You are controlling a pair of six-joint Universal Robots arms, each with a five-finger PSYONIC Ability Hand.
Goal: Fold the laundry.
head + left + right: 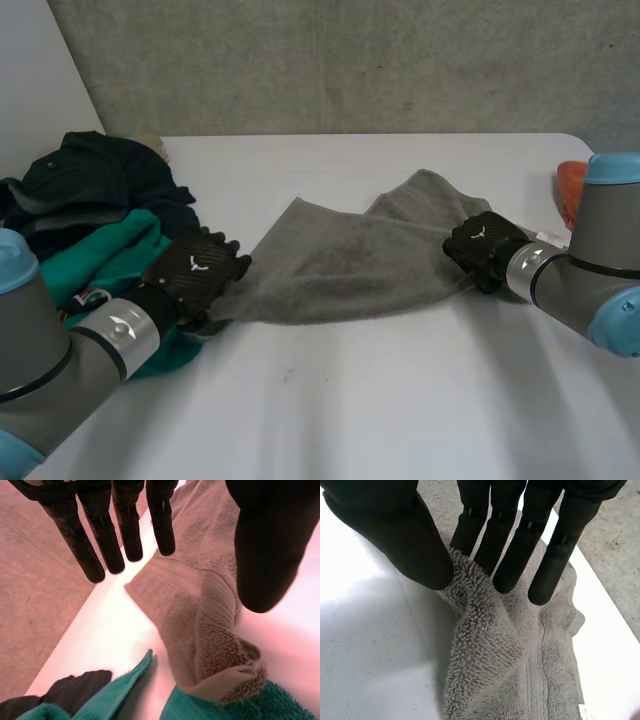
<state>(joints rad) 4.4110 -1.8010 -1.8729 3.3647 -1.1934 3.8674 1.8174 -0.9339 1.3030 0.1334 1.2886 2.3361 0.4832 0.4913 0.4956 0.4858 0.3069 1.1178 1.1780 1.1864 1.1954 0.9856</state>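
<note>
A grey towel [350,265] lies stretched across the white table [400,400] between my two hands. My left hand [195,270] is at the towel's left end, beside the clothes pile. In the left wrist view its fingers [100,535] are straight and its thumb stands apart, with the towel [200,610] running loose under the palm and bunched at its end. My right hand [480,245] is at the towel's right end. There the thumb [395,530] and fingers pinch a raised ridge of the towel [490,655].
A pile of clothes sits at the table's left: a dark garment [90,185] over a teal cloth [110,260]. The teal cloth [125,690] touches the towel's bunched end. An orange item [570,185] lies at the right edge.
</note>
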